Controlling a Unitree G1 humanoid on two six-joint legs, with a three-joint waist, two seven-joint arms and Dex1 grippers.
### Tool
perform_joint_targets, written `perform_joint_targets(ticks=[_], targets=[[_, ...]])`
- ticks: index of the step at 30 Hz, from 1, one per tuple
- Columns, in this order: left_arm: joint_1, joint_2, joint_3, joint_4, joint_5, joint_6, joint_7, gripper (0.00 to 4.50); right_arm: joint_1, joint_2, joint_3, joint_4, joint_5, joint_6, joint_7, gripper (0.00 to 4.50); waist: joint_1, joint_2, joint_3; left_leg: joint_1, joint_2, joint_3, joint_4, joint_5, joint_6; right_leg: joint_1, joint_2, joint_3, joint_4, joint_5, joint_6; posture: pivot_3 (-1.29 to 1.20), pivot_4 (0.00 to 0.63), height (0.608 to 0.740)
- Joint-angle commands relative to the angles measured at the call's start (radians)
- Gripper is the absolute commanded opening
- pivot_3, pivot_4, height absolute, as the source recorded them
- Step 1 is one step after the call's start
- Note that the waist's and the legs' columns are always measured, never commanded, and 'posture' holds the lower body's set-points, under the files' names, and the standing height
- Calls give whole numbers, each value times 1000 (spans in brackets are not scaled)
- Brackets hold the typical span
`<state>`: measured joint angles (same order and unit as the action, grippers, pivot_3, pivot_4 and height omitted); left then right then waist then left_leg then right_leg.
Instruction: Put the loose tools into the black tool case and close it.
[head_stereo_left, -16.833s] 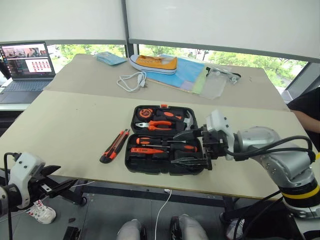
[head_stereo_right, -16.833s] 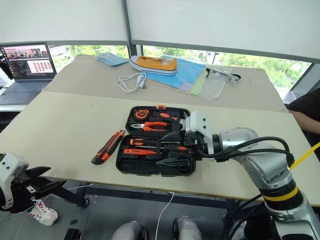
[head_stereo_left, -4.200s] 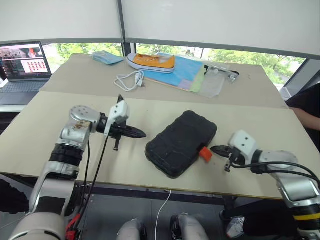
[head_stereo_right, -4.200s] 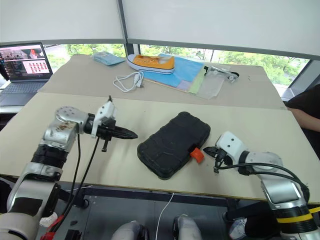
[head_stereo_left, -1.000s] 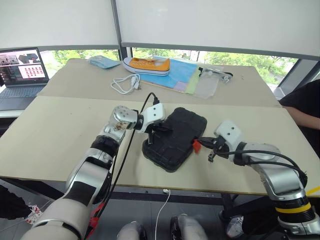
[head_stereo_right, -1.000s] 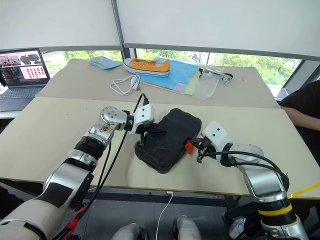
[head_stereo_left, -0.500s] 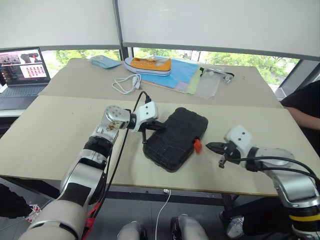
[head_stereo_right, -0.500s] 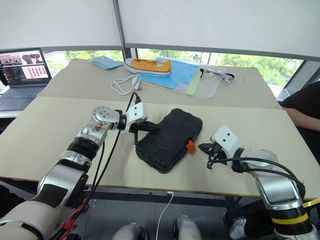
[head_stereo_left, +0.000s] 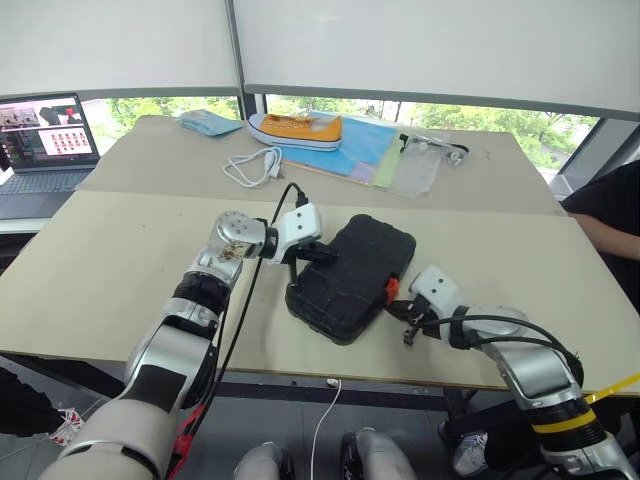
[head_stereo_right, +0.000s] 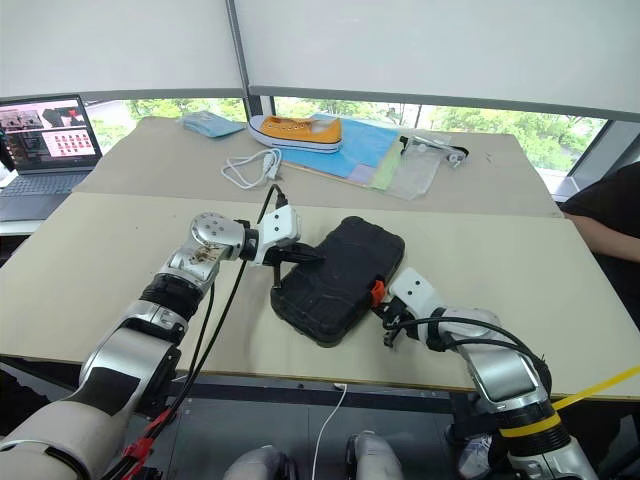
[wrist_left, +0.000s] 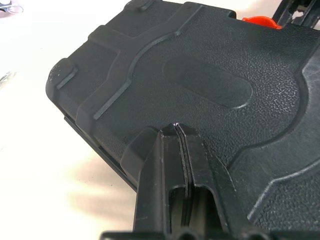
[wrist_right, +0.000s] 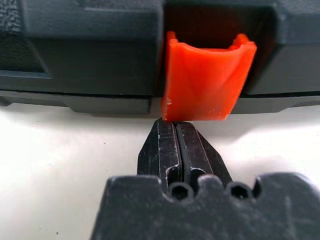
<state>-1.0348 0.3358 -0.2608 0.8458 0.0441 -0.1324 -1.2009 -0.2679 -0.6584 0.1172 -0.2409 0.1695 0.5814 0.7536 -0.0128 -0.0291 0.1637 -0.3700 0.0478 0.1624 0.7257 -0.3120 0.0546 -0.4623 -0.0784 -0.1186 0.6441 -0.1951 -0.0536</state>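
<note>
On the left, our left tool (head_stereo_left: 325, 254) has its two fingers pressed together with nothing between them, and its tip rests on the left part of the lid of the black tool case (head_stereo_left: 352, 275), which lies shut, at a slant, near the middle of the tabletop (head_stereo_left: 120, 260). We should use that tool as a hold-down: steady downward pressure on the lid, no sliding, so the case neither skids nor lifts while the other side is worked. No tools lie loose around the case, so we judge the packing done and the latching to be what is left. Moving right, the orange latch (wrist_right: 207, 82) sits on the case's side edge and hangs tipped outward, which we read as not yet snapped home. Our right tool (wrist_right: 176, 131) is also closed and empty, its tip low on the tabletop and right against the latch's lower edge. To do this well, we would centre the tip on the latch's width, as it is left of centre in the right wrist view, and push toward the case wall and slightly up so the latch swings flat rather than slipping off to one side. The push should be short and firm; too much could shove the whole case toward the left tool or twist it on the tabletop.
</note>
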Motion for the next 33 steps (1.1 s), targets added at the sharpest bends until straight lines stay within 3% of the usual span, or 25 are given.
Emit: perform_joint_targets(ticks=[1,6,15,22,33], targets=[[23,14,-29,25,41,0,-12,7,-3,-93,-140,-130,69,50,50,0,1,0,0,0,0,0,0,0,0,0,0,0,0,0,0,0,150,718],[26,11,-32,29,45,-10,-10,7,-44,-164,-169,-163,118,99,93,0,0,0,0,0,0,0,0,-1,2,1,-1,0,-2,0,0,0,150,718],[20,0,-32,41,49,-21,1,7,-159,-122,-54,-100,98,98,88,0,2,0,0,0,0,-1,0,-1,2,1,-3,-1,-2,0,0,0,150,718],[27,4,-32,37,50,-23,2,7,-128,-142,-8,-86,69,92,100,0,4,0,0,0,-1,-1,0,-1,2,1,-5,-1,-2,0,0,0,150,718],[33,6,-33,40,50,-28,3,7,-58,-191,-83,-136,100,110,88,0,9,0,0,0,-1,-1,0,-1,2,1,-6,-2,-2,0,0,0,150,718]])
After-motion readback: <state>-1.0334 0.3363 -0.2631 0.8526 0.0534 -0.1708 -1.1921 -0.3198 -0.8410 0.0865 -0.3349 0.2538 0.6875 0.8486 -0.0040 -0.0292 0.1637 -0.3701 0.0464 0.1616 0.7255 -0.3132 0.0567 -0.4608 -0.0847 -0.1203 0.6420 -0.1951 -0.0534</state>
